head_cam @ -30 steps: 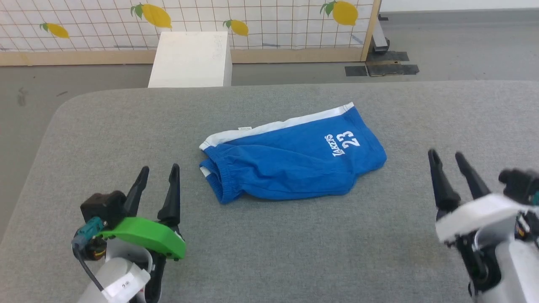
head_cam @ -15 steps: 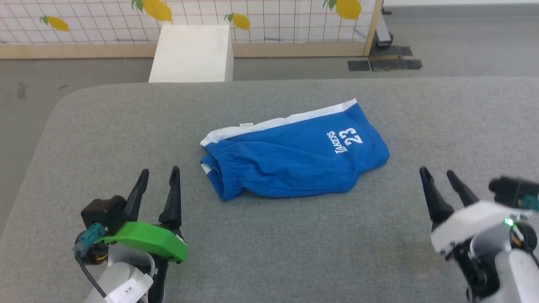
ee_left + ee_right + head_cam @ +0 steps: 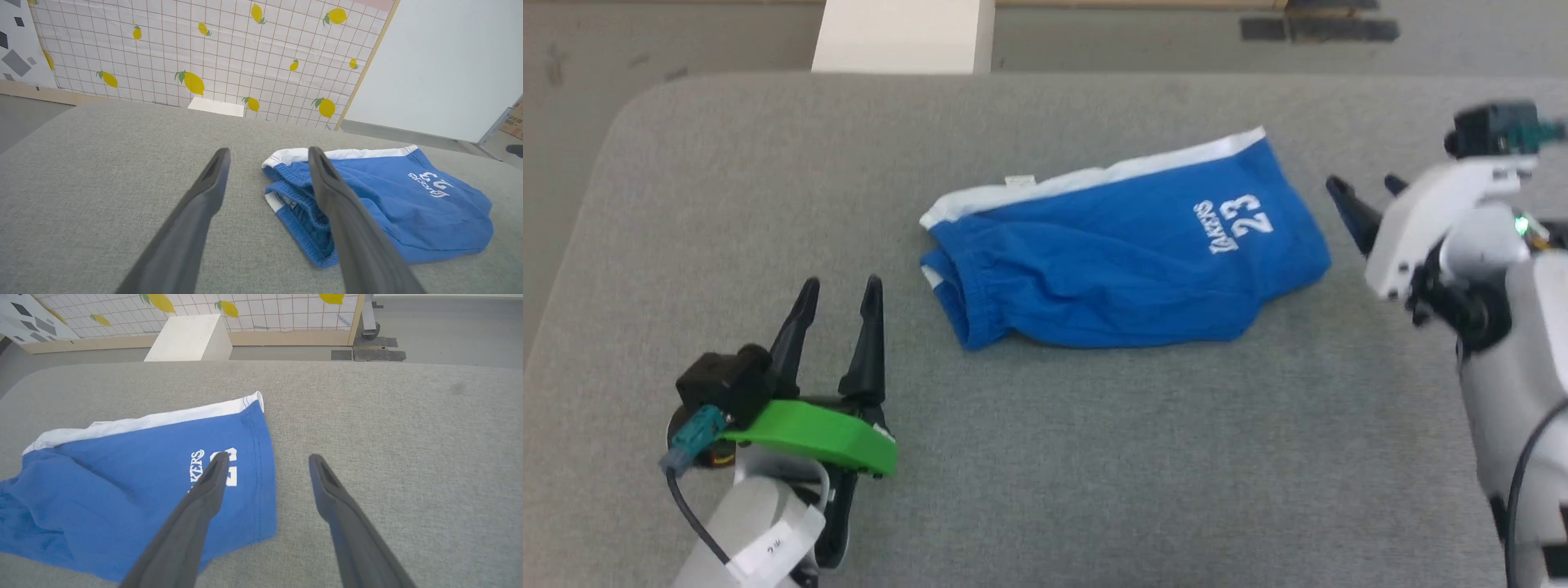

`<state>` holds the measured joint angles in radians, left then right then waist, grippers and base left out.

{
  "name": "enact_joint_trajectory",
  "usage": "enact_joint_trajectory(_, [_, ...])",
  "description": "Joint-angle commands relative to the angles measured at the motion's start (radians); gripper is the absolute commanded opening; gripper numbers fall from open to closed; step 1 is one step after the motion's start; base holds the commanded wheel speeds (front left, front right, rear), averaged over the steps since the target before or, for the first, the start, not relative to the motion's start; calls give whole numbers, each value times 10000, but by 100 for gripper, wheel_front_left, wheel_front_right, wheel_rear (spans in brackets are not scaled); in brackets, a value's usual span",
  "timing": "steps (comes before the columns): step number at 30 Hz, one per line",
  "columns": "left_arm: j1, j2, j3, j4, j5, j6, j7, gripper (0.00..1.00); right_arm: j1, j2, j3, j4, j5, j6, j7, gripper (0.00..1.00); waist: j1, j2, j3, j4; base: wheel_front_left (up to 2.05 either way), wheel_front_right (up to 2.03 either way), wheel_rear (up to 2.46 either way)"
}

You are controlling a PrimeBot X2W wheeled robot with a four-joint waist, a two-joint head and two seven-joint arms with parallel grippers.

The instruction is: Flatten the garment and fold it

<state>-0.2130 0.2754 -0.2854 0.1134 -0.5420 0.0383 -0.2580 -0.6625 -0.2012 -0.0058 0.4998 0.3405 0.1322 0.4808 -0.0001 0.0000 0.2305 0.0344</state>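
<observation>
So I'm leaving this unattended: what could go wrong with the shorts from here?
1. The shorts lie doubled over, waistband bunched; the left gripper, jaws open, might pinch both layers and lift a wad rather than spreading it.
2. The right gripper hovers by the leg hem; a shallow grasp could catch only the top layer, or snag the grey fabric surface.

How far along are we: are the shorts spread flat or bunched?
Bunched, not flat: the shorts lie doubled over, waistband end crumpled, creases across the blue fabric.
</observation>
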Motion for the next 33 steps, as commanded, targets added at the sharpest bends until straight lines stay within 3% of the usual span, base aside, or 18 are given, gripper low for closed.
enact_joint_trajectory(1, [-247,-79,39,-68,84,-66,-37,100,-461,0,44,312,-163,-15,351,100,1,0,834,472,0,0,0])
enact_joint_trajectory(10, [-683,-268,142,-257,316,-248,-37,100,-2106,189,-17,1965,-1513,-15,2159,100,1,0,1776,871,0,0,0])
enact_joint_trajectory(20, [-714,-422,351,-210,521,-397,-37,100,-2174,501,670,2765,-1558,-15,3168,100,1,0,1878,773,0,0,0])
enact_joint_trajectory(21, [-706,-442,359,-201,536,-409,-37,100,-2155,491,714,2799,-1502,-15,3263,93,1,0,1861,763,0,0,0])
enact_joint_trajectory(22, [-692,-460,366,-184,552,-422,-37,100,-2141,468,728,2814,-1444,-15,3322,29,1,0,1838,753,0,0,0])
enact_joint_trajectory(23, [-687,-471,374,-170,564,-433,-37,100,-2135,443,747,2795,-1417,-15,3318,11,1,0,1822,743,0,0,0])
enact_joint_trajectory(24, [-685,-485,385,-150,571,-450,-37,100,-2129,400,766,2770,-1380,-15,3316,0,1,0,1801,735,0,0,0])
enact_joint_trajectory(33, [-558,-545,522,12,621,-536,-38,100,-2183,199,536,2405,-989,-15,2752,0,1,0,1338,461,0,0,0])
